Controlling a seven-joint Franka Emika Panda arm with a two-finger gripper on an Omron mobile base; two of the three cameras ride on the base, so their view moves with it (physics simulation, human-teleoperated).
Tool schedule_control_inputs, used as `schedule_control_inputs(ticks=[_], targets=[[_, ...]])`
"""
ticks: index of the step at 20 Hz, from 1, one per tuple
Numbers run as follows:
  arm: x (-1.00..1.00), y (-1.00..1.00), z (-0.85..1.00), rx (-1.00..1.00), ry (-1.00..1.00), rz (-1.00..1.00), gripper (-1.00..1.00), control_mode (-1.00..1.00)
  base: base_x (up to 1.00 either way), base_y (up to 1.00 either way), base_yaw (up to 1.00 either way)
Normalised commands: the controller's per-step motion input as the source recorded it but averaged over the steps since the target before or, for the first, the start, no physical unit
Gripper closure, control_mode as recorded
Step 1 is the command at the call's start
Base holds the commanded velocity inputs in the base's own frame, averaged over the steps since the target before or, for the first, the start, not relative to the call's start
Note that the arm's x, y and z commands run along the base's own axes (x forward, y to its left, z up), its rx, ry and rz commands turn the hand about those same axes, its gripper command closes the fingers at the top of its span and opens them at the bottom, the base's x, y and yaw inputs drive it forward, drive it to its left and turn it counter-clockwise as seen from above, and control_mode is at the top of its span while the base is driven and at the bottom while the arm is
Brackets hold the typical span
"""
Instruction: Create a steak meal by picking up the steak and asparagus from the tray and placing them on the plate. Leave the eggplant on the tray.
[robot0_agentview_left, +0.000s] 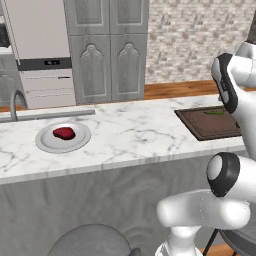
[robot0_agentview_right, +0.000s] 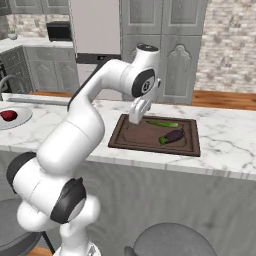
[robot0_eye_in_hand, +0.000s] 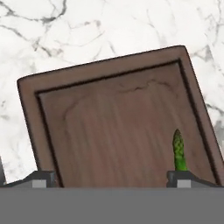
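Observation:
The steak (robot0_agentview_left: 64, 133) lies on the round grey plate (robot0_agentview_left: 45, 142) at the counter's left; in the right base view the steak (robot0_agentview_right: 7, 115) and plate (robot0_agentview_right: 22, 119) sit at the far left. On the dark wooden tray (robot0_agentview_right: 140, 137) rest the green asparagus (robot0_agentview_right: 162, 123) along the back and the dark purple eggplant (robot0_agentview_right: 173, 136) in front of it. My gripper (robot0_agentview_right: 135, 118) hangs open and empty above the tray's back left part. In the hand view the asparagus tip (robot0_eye_in_hand: 177, 151) rises by the right fingertip (robot0_eye_in_hand: 179, 177), over the tray (robot0_eye_in_hand: 109, 131).
A sink faucet (robot0_agentview_left: 15, 102) stands behind the plate at the counter's left end. Grey cabinets and a fridge line the back wall. Round grey stools (robot0_agentview_right: 170, 240) stand in front of the counter, below its front edge.

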Motion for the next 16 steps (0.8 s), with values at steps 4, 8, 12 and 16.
schedule_control_inputs(ticks=[4, 8, 12, 16], targets=[[0.31, -0.27, -0.24, -0.06, 0.0, 0.3, -1.0, -1.0, 0.0, 0.0, 0.0], [0.23, -0.22, -0.14, -0.05, 0.0, 0.29, -1.0, -1.0, 0.0, 0.0, 0.0], [0.23, -0.02, -0.07, -0.01, 0.0, 0.19, -1.0, -1.0, 0.0, 0.0, 0.0], [0.18, -0.01, -0.2, 0.0, 0.03, 0.12, -1.0, -1.0, 0.0, 0.0, 0.0]])
